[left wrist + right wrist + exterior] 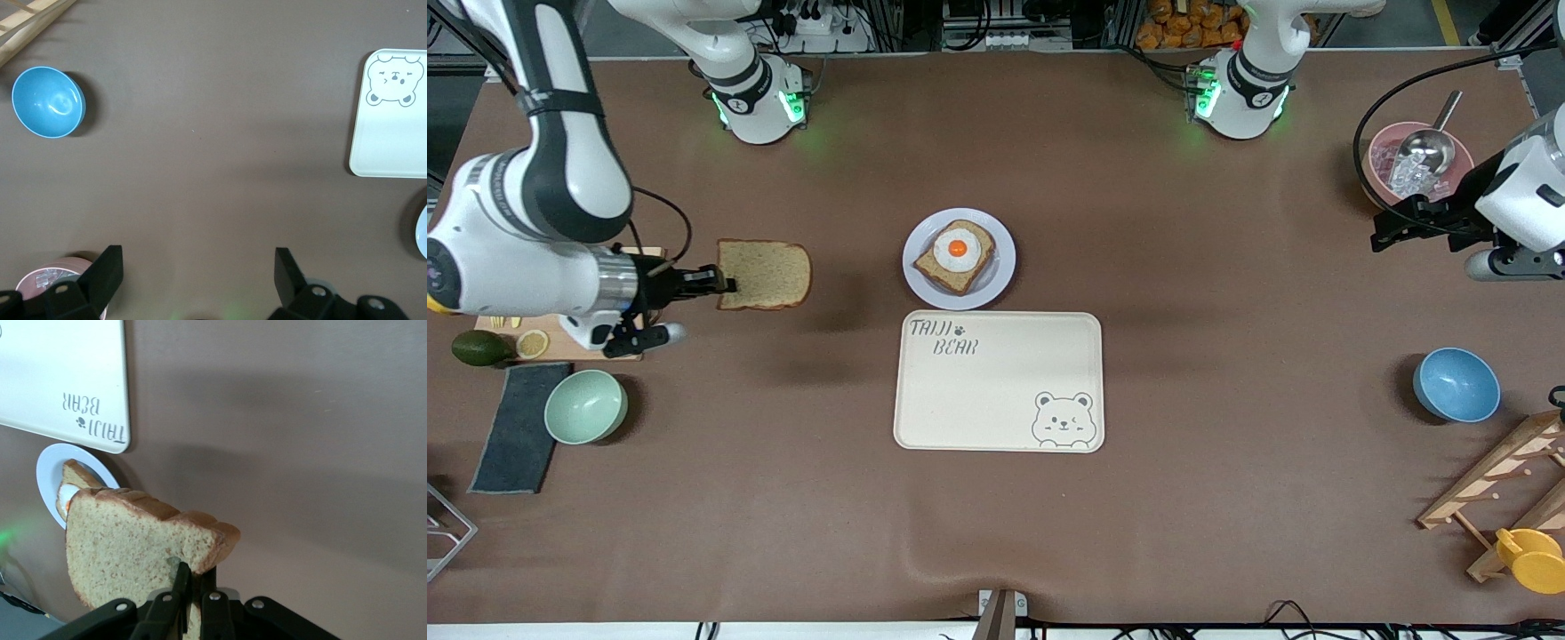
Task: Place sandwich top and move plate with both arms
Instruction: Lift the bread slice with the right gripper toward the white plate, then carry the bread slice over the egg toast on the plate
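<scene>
while bare table (854, 293) separates them — right gripper (725, 284) clamps sandwich top (769, 274) edge, plate (1000, 267) apart | left gripper (199, 273) spread, waiting over pink bowl (1383, 169)

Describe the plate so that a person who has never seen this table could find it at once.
Find the cream tray with a printed bear, in the middle of the table. The plate lies just beside its edge that is farther from the front camera. It is small, round and pale lavender-white, and it alone carries a bread slice with a fried egg.
</scene>
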You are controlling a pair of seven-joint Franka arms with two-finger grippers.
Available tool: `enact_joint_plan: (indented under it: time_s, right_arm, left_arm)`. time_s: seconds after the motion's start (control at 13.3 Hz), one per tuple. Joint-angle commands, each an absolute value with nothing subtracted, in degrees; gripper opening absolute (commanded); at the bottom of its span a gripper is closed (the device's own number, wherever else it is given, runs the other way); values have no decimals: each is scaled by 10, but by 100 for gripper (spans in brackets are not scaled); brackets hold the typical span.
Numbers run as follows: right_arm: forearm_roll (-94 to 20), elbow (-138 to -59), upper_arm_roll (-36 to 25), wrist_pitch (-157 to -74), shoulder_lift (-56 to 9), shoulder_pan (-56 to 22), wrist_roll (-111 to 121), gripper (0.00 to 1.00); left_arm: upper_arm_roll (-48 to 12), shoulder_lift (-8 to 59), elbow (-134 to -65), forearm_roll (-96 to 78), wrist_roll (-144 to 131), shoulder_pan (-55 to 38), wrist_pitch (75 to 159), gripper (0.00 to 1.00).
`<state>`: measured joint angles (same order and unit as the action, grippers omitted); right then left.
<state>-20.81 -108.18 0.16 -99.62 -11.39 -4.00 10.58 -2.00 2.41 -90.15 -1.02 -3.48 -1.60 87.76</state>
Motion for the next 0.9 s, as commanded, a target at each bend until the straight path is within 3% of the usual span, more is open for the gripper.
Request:
enact_joint_plan:
  time_s: [0.0, 0.83]
  right_arm:
    - [-217, -1116, -5, -1038, -86, -112, 23, 0]
    - [-273, -1200, -5, -1212, -104, -274, -45, 0]
  left_arm:
    - [-20, 18, -908, -19, -45, -15, 885, 100]
    - [-20, 19, -923, -25, -45, -15, 895, 100]
